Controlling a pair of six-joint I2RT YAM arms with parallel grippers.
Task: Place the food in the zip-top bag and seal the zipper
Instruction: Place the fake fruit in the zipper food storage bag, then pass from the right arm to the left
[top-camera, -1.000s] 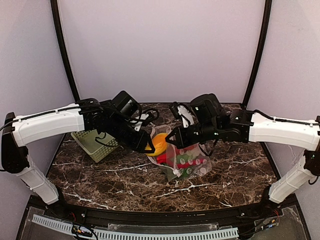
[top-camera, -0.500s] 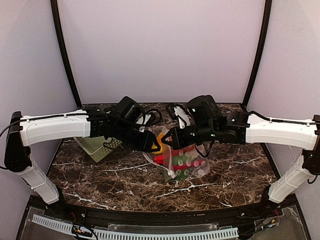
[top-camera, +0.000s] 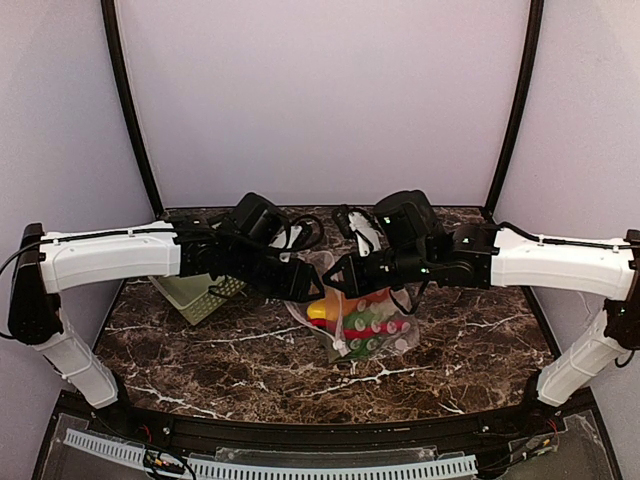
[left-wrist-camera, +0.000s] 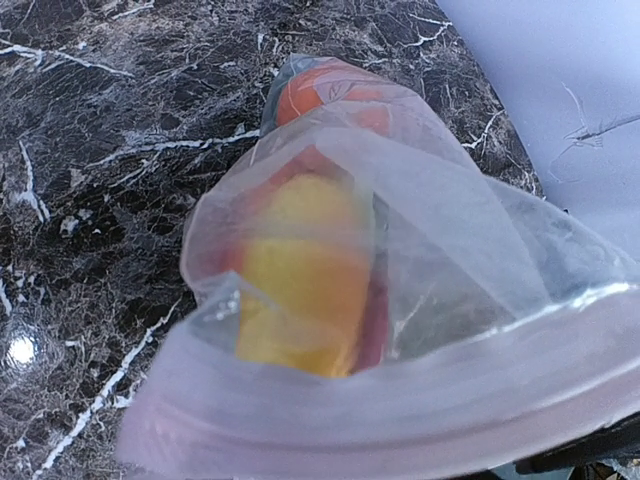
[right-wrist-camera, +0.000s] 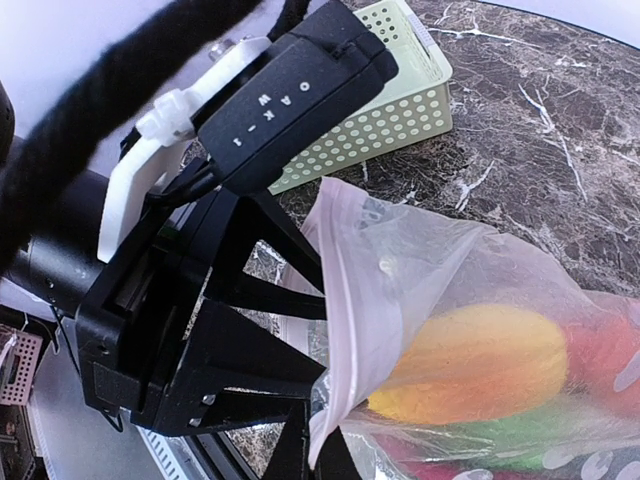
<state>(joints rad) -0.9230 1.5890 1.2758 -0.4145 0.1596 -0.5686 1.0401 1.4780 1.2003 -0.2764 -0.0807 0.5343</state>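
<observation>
A dark brown, white-veined marble tabletop (top-camera: 200, 350) sits between pale lilac walls (top-camera: 320, 100). Black curved poles (top-camera: 127, 100) rise at its back corners.

Pale green lattice basket (top-camera: 193, 295) at left, dark veined marble table (top-camera: 240, 365), plain lilac backdrop (top-camera: 320, 100)

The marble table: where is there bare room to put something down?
The table is bare along its near edge, in front of the bag, and to its right. Crowded: mid-table, where the left gripper and right gripper meet at the bag's mouth, and at left, where the basket sits.
</observation>
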